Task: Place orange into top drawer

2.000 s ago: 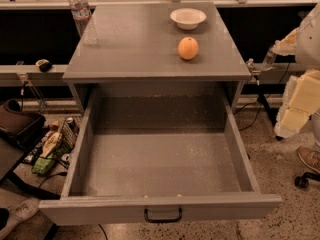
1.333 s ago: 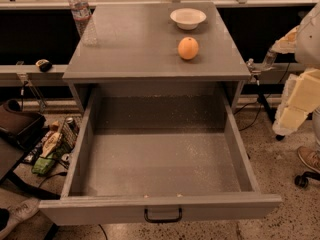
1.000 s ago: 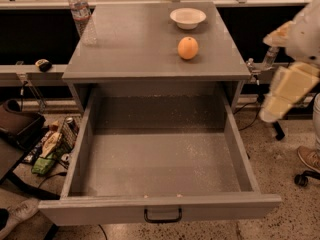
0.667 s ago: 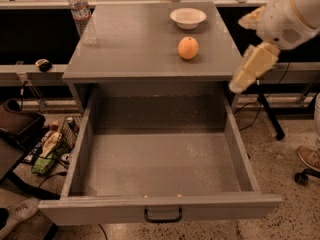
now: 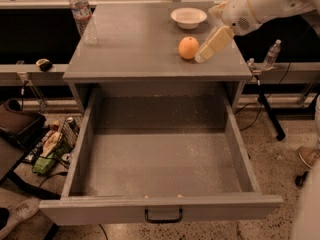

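- Drawer (image 5: 160, 159) stood open across the lower frame; the drop looked unobstructed.
- Orange (image 5: 188, 48) sat on the cabinet top (image 5: 130, 44), upper centre-right; round, so no long axis or heading mattered.
- Gripper (image 5: 205, 54) hung just right of it, tilted down-left; its width I could not tell; centring on the orange before closing seemed wise.

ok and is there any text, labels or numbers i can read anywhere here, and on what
No text here can be read.
Label on the water bottle: too blurred.
Label on the small bottle: too small.
Print on the floor packets: too blurred.
No markings show on the orange, white bowl, top drawer, or the gripper beside the orange.
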You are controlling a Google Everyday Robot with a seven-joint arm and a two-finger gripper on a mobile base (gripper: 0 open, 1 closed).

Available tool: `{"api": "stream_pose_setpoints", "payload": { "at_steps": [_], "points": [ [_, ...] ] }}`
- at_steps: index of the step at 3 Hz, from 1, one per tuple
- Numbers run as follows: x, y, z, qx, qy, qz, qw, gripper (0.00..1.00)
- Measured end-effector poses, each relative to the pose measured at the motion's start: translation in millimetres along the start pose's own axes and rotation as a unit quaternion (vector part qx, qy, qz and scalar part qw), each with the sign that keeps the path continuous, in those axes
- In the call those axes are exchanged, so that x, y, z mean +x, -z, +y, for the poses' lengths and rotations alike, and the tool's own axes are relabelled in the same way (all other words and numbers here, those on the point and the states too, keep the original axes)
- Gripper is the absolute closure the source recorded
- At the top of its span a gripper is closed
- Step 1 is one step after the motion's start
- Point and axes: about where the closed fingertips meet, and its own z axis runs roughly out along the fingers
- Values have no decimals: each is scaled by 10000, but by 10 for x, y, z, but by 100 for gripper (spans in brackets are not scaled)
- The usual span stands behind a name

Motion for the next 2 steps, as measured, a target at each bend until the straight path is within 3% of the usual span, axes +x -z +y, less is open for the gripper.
{"api": "stream_pose_setpoints", "payload": {
  "at_steps": [1, 2],
  "points": [
    [-131, -459, -307, -133, -293, -633, 9975, 0],
    [-202, -758, -527, -77, -546, -1067, 9928, 0]
  ]
}}
